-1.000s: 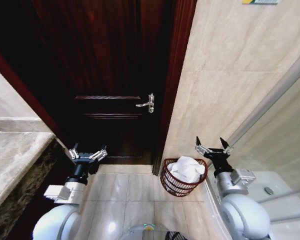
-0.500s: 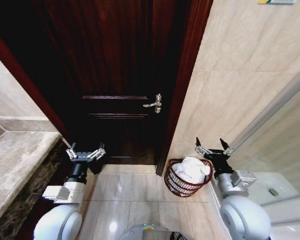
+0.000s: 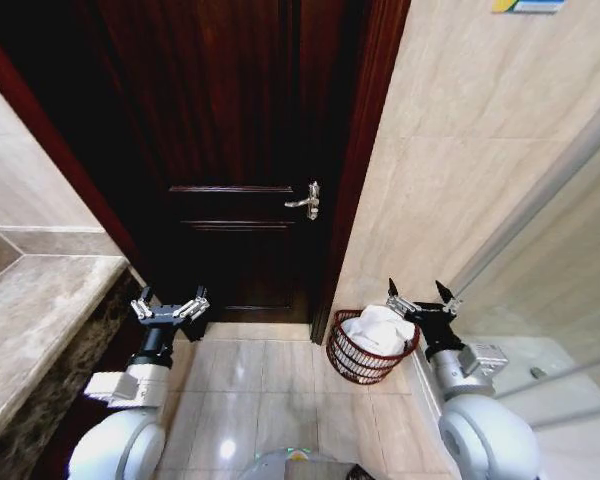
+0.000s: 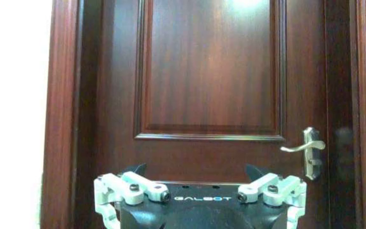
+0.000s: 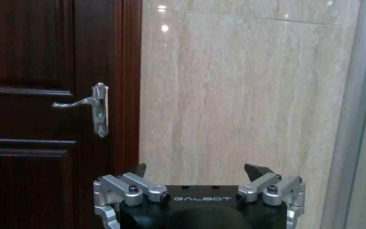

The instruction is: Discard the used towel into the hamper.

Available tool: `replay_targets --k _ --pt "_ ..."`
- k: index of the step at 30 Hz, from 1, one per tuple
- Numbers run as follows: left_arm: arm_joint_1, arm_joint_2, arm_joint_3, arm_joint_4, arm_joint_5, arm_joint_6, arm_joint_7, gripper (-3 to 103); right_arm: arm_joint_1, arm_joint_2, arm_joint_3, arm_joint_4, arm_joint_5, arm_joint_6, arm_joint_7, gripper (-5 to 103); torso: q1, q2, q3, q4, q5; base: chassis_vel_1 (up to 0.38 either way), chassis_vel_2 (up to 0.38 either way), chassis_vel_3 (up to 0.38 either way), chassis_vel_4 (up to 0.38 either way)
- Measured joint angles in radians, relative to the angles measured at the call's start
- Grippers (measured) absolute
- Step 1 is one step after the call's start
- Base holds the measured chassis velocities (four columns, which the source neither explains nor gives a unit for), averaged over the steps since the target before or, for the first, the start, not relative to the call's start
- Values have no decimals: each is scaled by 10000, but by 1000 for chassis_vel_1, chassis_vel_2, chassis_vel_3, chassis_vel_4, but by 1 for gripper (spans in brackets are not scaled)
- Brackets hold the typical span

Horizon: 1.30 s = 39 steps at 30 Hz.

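Note:
A white crumpled towel [image 3: 376, 329] lies inside the hamper [image 3: 352, 364], a small round reddish-brown openwork basket standing on the tiled floor by the door frame. My right gripper [image 3: 417, 297] is open and empty, held up just to the right of the hamper's rim. My left gripper [image 3: 168, 303] is open and empty too, raised at the left in front of the dark door. In the wrist views each gripper [image 4: 196, 171] [image 5: 196, 171] points at the door and wall with its fingers spread.
A dark wooden door [image 3: 230, 150] with a silver lever handle [image 3: 307, 201] stands ahead, shut. A beige tiled wall [image 3: 460, 150] runs to the right, with a glass shower screen [image 3: 570, 260] beyond. A marble counter [image 3: 30, 320] lies at the left.
The head view has shifted slightly, so the door and hamper sit a little differently in the picture. Both grippers keep the same raised, open pose and the towel stays in the hamper.

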Motion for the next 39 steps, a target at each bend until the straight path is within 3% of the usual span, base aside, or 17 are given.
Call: replay_targets --k 39 --pt "94 -94 31 10 43 -359 21 100 -364 161 -6 -5 -88 77 0 100 5 -1 2 0 0 124 -105 -101 122"
